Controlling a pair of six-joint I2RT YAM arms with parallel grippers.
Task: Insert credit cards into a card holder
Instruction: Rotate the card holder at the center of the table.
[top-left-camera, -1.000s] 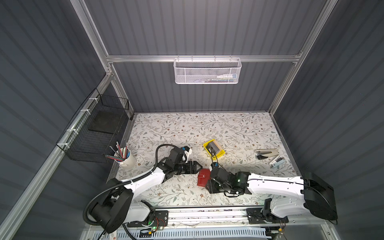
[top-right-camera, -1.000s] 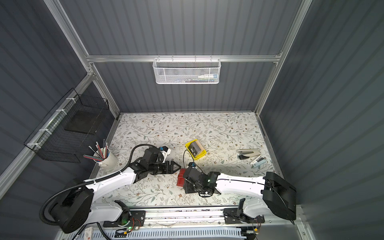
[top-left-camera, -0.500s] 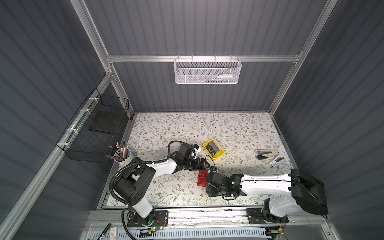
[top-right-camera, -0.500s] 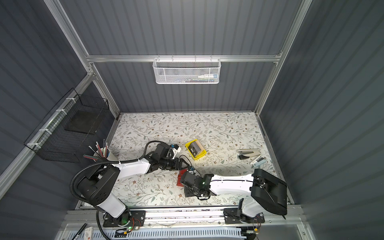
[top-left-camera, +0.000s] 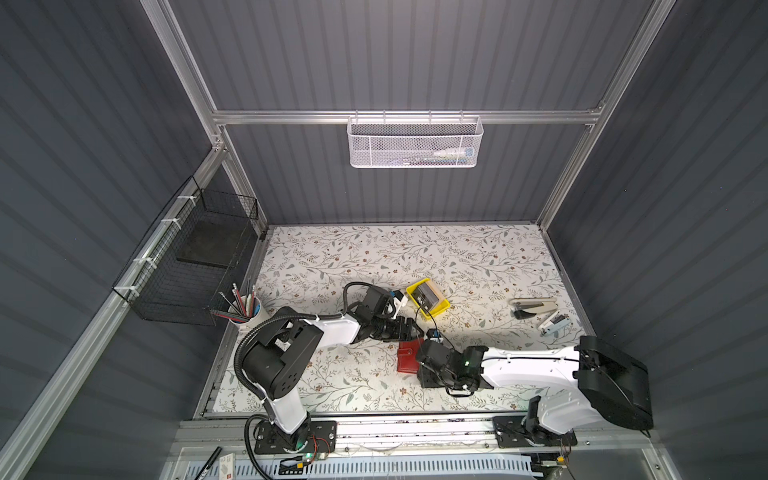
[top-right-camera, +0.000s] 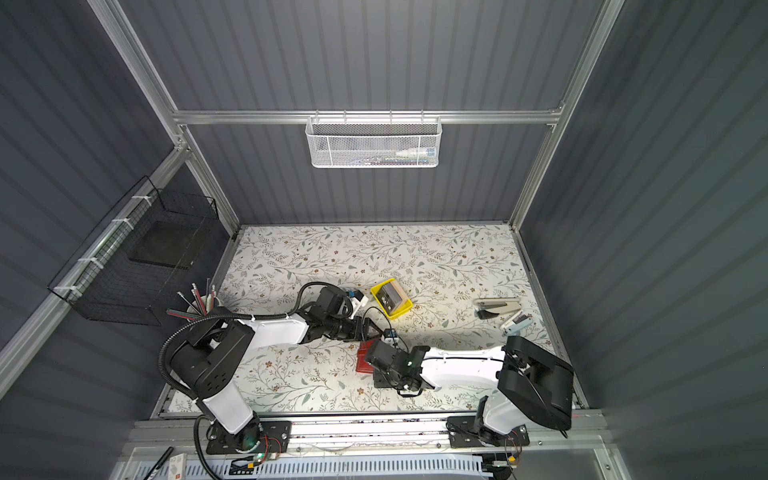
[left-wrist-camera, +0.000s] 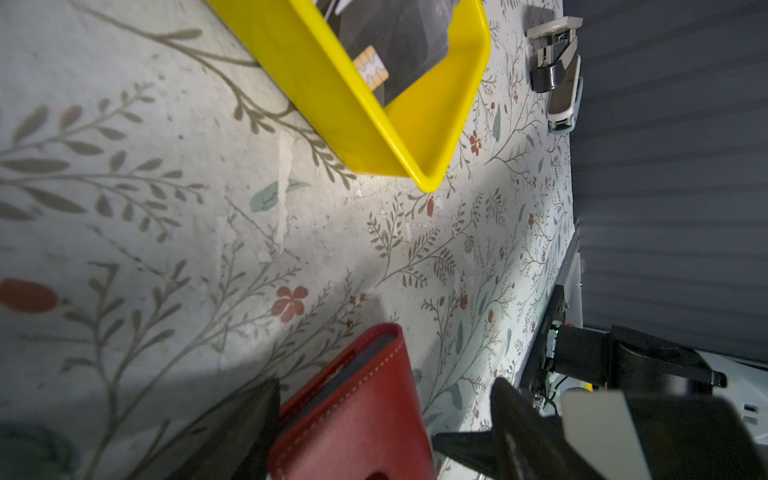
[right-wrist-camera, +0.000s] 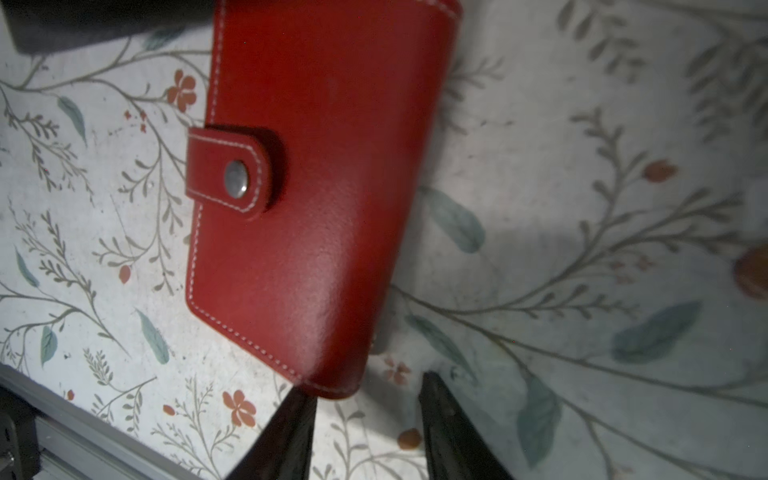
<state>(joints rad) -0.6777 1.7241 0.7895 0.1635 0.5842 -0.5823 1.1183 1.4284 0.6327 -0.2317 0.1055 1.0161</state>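
Note:
The red card holder (top-left-camera: 406, 358) (top-right-camera: 365, 360) lies flat on the floral table near the front, with its snap strap fastened (right-wrist-camera: 237, 170). My left gripper (top-left-camera: 409, 329) (left-wrist-camera: 384, 382) is open and low over the holder's far end (left-wrist-camera: 365, 415). Its dark fingers (left-wrist-camera: 253, 419) stand on either side of that end. My right gripper (top-left-camera: 420, 370) (right-wrist-camera: 365, 388) is open at the holder's near right corner (right-wrist-camera: 328, 374), with only table between its fingertips. Dark credit cards (top-left-camera: 427, 296) (top-right-camera: 392, 295) (left-wrist-camera: 399, 45) lie in a yellow tray behind the holder.
The yellow tray (top-left-camera: 439, 309) (left-wrist-camera: 374, 137) sits just behind the left gripper. A stapler (top-left-camera: 534, 306) and a smaller white tool (top-left-camera: 552, 323) lie at the right. A pen cup (top-left-camera: 246, 312) stands at the left edge under a black wire basket (top-left-camera: 195, 266).
My left arm has swung right and brought its gripper over the card holder's far end. The right gripper has narrowed slightly and stays at the holder's right side.

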